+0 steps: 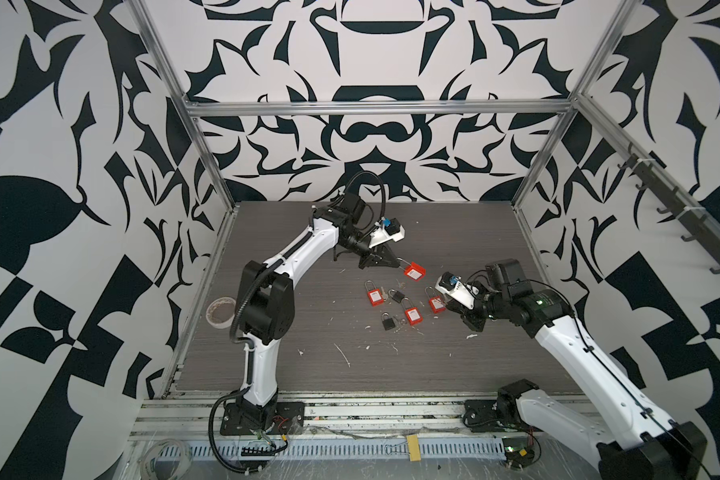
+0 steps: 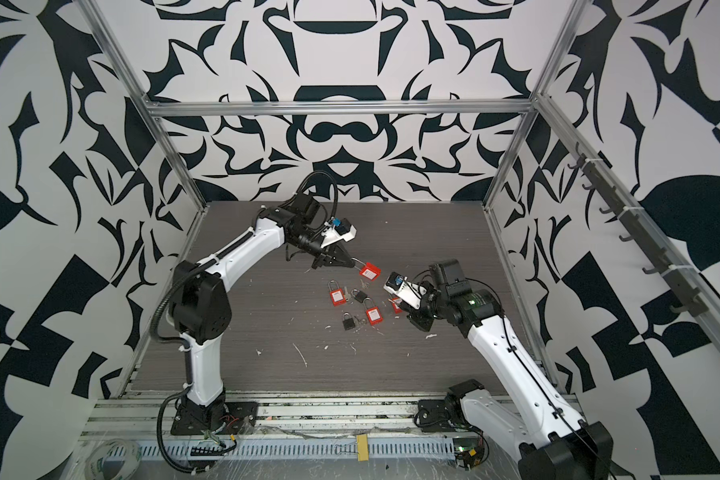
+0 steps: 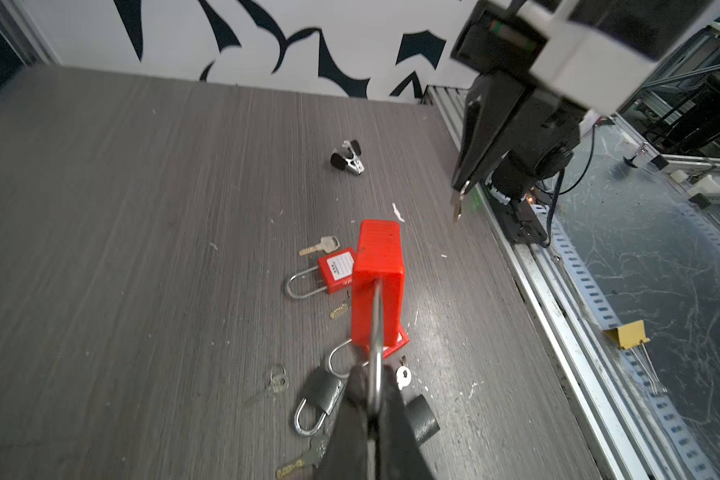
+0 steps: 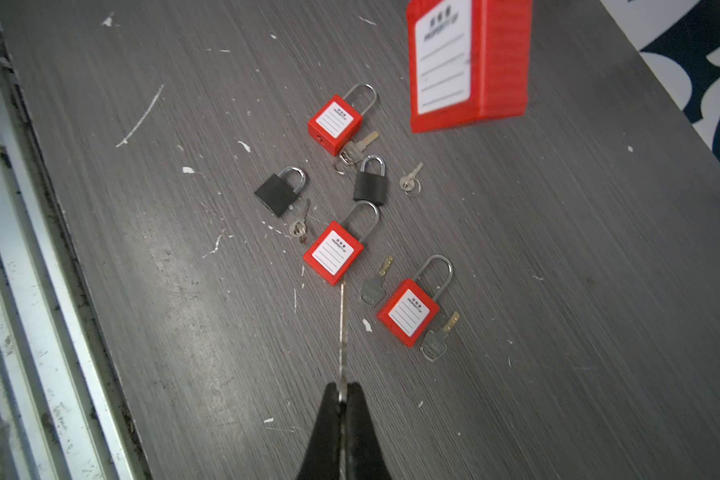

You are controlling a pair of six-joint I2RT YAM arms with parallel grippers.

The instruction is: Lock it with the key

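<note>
- The left gripper (image 1: 398,262) is clamped on the metal shackle of a red padlock (image 1: 414,272). It holds the lock clear of the grey worktop (image 1: 308,374), over the middle and a little towards the back edge.
- In the left wrist view the shackle (image 3: 376,332) runs edge-on out of the pinched fingertips (image 3: 360,386). The red body (image 3: 379,282) points away from them, and I cannot tell whether the shackle is latched.
- The right gripper (image 1: 450,308) is closed on a key (image 4: 341,328), which juts out thin and edge-on from between the tips (image 4: 341,390).
- In the left wrist view the key's brass end (image 3: 458,212) shows just past the right gripper's tips (image 3: 460,195), apart from the held padlock and off the worktop.
- The right gripper hovers on the right-edge side of the locks lying on the worktop, lower than the left one.
- Three more red padlocks (image 4: 335,124) (image 4: 333,253) (image 4: 408,311) lie flat near the middle of the worktop, label side up.
- Two black padlocks (image 4: 279,193) (image 4: 371,185) lie among them, shackles pushed in.
- Loose keys (image 4: 360,147) (image 4: 410,180) (image 4: 298,226) (image 4: 375,282) (image 4: 437,340) are scattered beside the locks. Some touch a lock body.
- A roll of tape (image 1: 220,312) rests by the left edge, well apart from the locks.
- White flecks and scratches mark the worktop towards the front edge.
</note>
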